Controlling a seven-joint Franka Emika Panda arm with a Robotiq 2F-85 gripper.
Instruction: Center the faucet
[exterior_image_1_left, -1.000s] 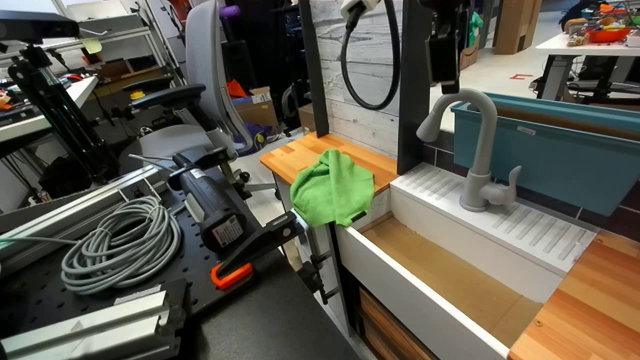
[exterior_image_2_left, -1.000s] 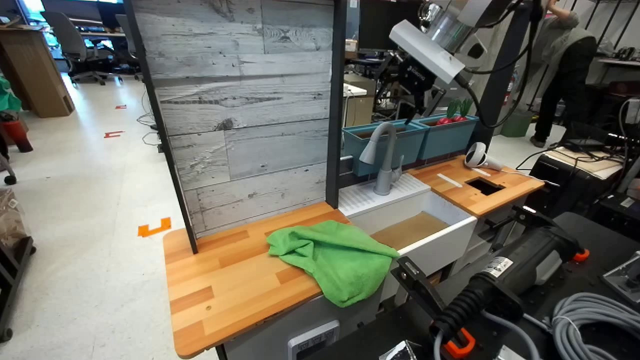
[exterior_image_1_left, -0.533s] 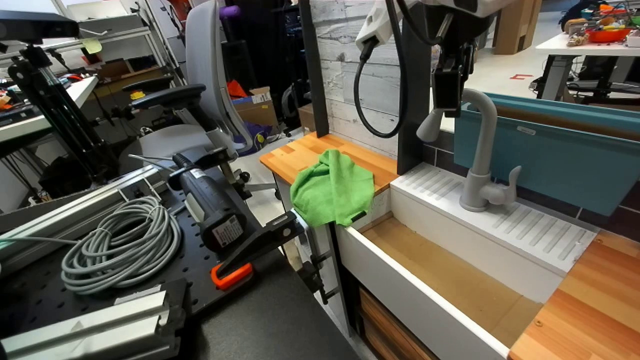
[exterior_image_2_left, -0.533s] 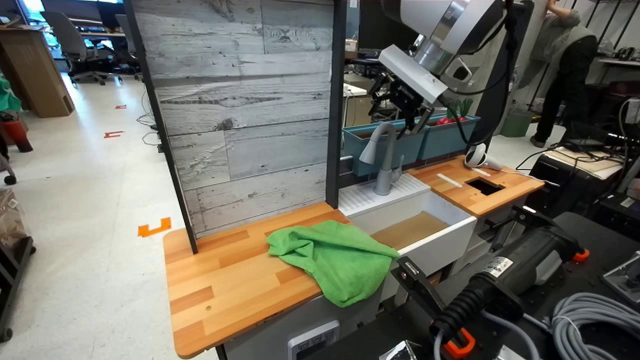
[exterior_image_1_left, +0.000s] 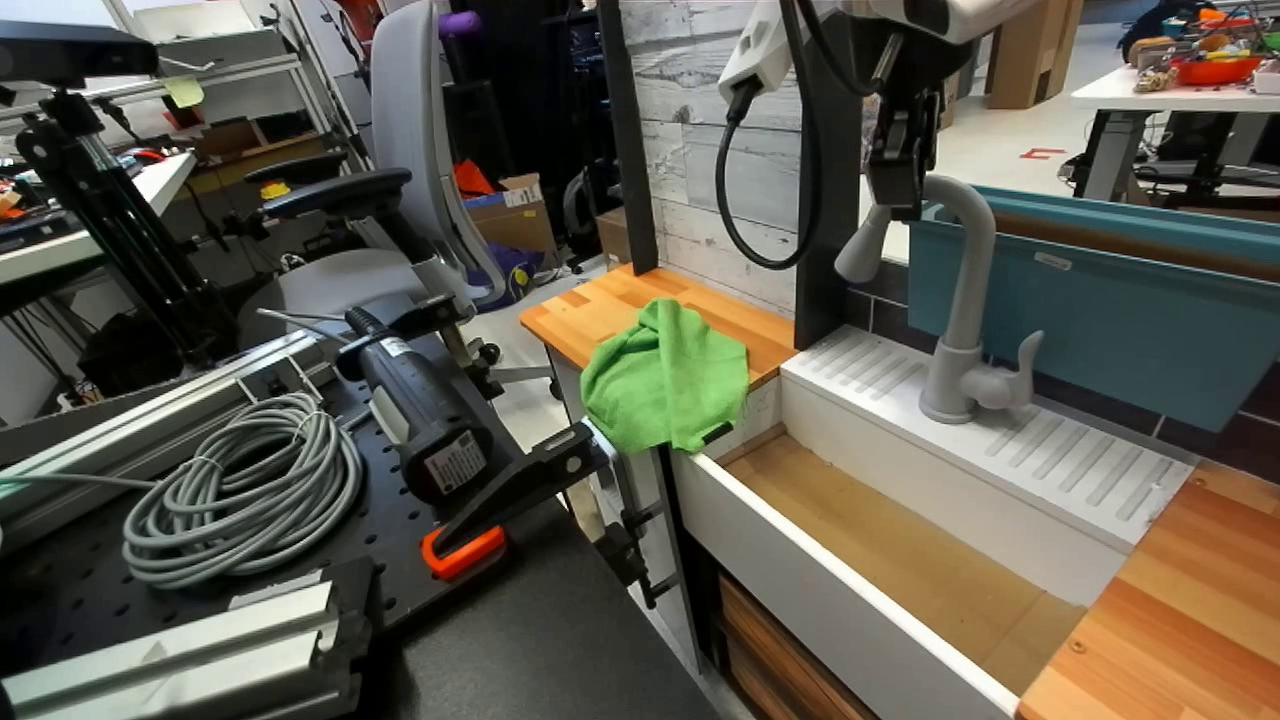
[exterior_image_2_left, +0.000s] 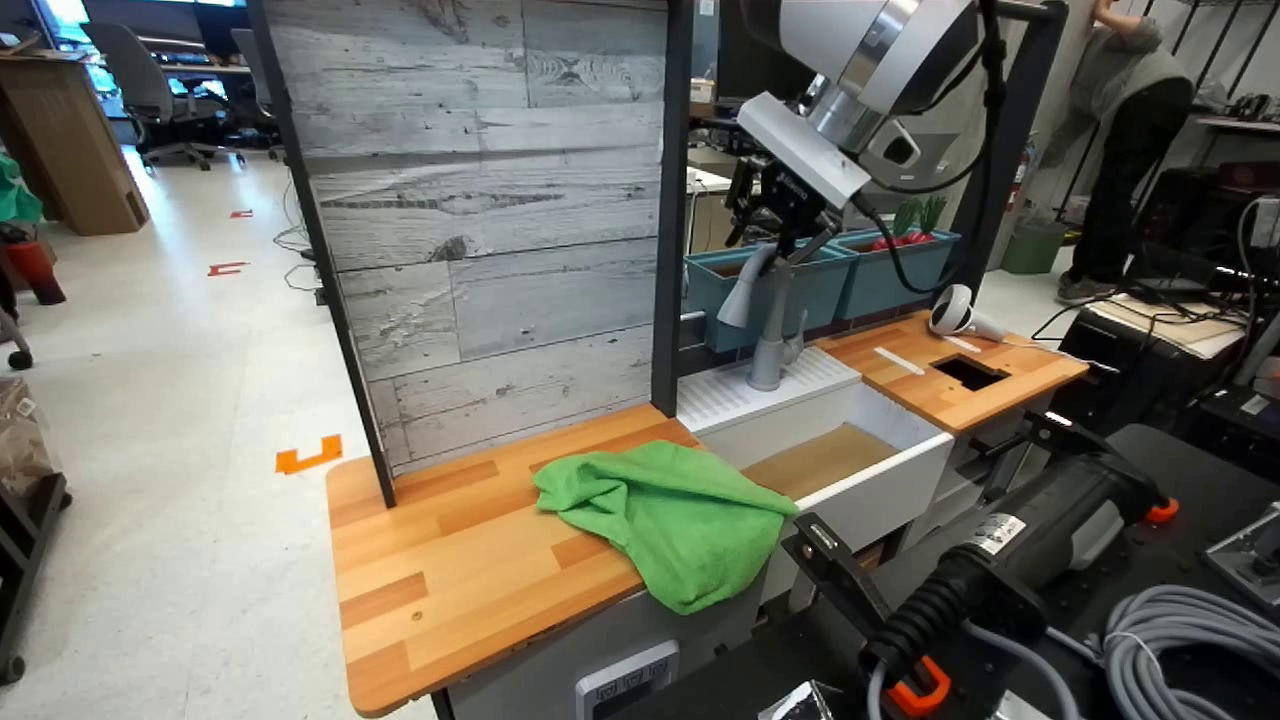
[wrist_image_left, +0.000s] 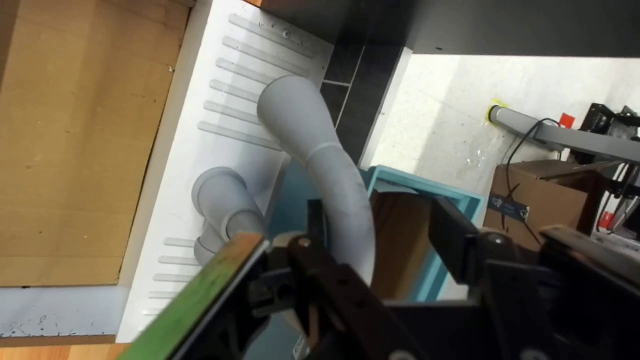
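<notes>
The grey faucet (exterior_image_1_left: 966, 290) rises from the ribbed white ledge behind the sink, its spout turned toward the black post. In the wrist view, the faucet's curved neck (wrist_image_left: 347, 200) passes between the jaws of my gripper (wrist_image_left: 380, 229). One finger (wrist_image_left: 315, 220) is close beside the neck; whether it touches is unclear. The opposite finger (wrist_image_left: 452, 240) stands well apart from it, so the jaws are open around the neck. My gripper (exterior_image_2_left: 790, 248) hides part of the bend in an exterior view. The side lever (exterior_image_1_left: 1027, 365) shows at the faucet's base.
A teal planter (exterior_image_1_left: 1100, 320) stands right behind the faucet. The black post (exterior_image_1_left: 828, 220) rises beside the ledge. In front lies the white sink (exterior_image_1_left: 830, 590) with a brown bottom. A green cloth (exterior_image_2_left: 690, 530) drapes over the wooden counter (exterior_image_2_left: 470, 560).
The arm has come down and across toward the faucet, bringing the gripper from above it to the bend of its neck. The faucet shows no clear movement.
</notes>
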